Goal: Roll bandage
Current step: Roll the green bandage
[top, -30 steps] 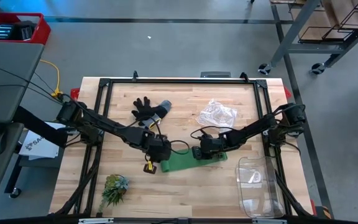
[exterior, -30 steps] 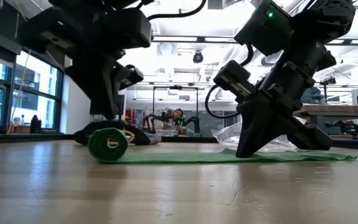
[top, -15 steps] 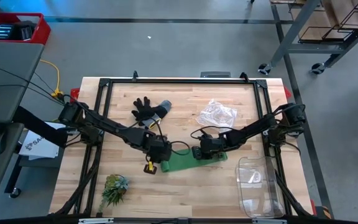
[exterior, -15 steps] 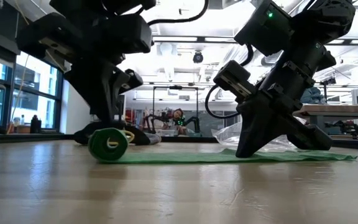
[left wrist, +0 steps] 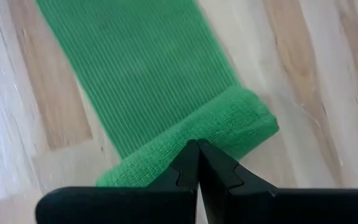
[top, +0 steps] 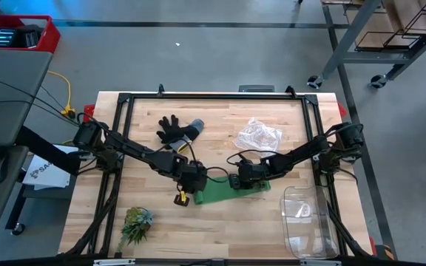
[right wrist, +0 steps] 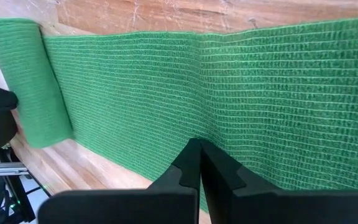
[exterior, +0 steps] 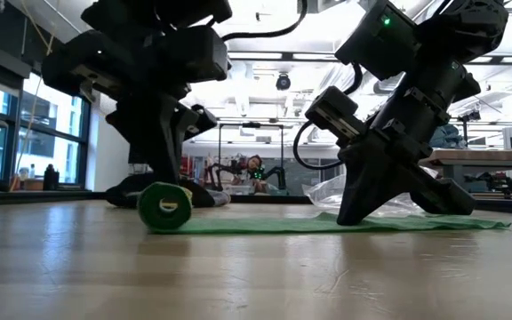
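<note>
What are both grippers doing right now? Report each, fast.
Left gripper: jaws shut, holding nothing, tip at the rolled end of the bandage.
Right gripper: jaws shut, holding nothing, tip down on the bandage's flat part.

Arms: we see two dark, near-black jointed arms with blocky housings and rounded joints.
Cables: we note black cables looping beside each wrist.
Left gripper (top: 186, 193): we see matte black fingers (left wrist: 185, 167) tapering to a point, with stepped notches along their inner edges.
Right gripper (top: 237, 182): we see the same black, notched fingers (right wrist: 188, 163).
Markings: we spot a small green light on the right arm's housing, and a yellow part at the left gripper's tip.
</note>
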Robot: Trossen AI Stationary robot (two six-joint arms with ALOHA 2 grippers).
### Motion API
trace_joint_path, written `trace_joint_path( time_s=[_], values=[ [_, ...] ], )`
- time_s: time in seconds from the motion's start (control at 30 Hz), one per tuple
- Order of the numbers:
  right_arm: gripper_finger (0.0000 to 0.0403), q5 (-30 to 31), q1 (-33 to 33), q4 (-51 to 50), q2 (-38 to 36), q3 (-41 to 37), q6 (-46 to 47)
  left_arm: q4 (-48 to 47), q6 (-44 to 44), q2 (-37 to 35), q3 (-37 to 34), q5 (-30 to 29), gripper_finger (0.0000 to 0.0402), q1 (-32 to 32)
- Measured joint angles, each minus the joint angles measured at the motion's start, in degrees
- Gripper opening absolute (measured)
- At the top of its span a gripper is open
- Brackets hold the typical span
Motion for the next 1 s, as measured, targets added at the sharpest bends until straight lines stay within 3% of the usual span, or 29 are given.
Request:
trace_joint_path(
  time_s=[0.53, 0.73, 0.87, 1.0],
  values=[
    [0.0000, 0.00, 0.00, 0.31, 0.02, -0.02, 0.02, 10.03, 2.95, 3.04, 0.24, -0.28, 0.0000, 0.08],
    [0.0000, 0.00, 0.00, 0.31, 0.02, -0.01, 0.02, 14.66, 9.37, 2.94, 0.49, -2.96, 0.0000, 0.02],
    [0.0000, 0.00, 0.00, 0.31, 0.02, 0.00, 0.02, 8.44, 9.21, 0.06, 2.48, -7.89, 0.0000, 0.07],
    [0.0000, 0.00, 0.00, 0.37, 0.02, 0.00, -0.04, -0.26, 4.82, -3.68, -0.01, -4.37, 0.0000, 0.07]
  ],
)
